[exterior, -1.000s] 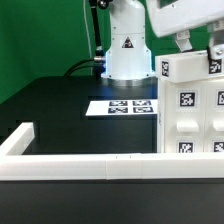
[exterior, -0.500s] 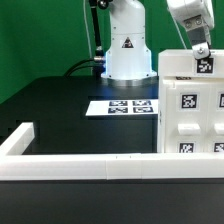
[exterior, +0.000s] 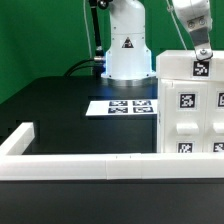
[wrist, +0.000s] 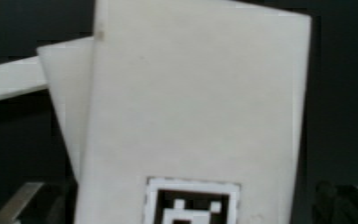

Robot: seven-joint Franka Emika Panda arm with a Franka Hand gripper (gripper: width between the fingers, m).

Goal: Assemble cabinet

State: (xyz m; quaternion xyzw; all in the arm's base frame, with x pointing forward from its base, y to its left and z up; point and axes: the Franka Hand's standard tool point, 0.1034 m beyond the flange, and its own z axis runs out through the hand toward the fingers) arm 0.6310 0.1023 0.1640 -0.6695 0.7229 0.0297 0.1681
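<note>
The white cabinet body (exterior: pixel 190 120), with square compartments and black-and-white tags, stands at the exterior view's right. My gripper (exterior: pixel 203 50) is directly above it at the top right. It is open around a white tagged cabinet panel (exterior: pixel 203 68) that rests against the body's top edge. In the wrist view this panel (wrist: pixel 194 110) fills the middle. Its tag (wrist: pixel 195 208) lies between my dark fingers (wrist: pixel 39 200), which flank the panel's sides. Any contact at the pads is blurred.
A long low white L-shaped rail (exterior: pixel 90 167) runs along the front and bends back at the exterior view's left. The marker board (exterior: pixel 122 106) lies flat in front of the robot base (exterior: pixel 127 45). The table top (exterior: pixel 60 110) is black.
My gripper has turned but stayed at about the same place and height. The tagged panel went from askew to straight on the cabinet top.
</note>
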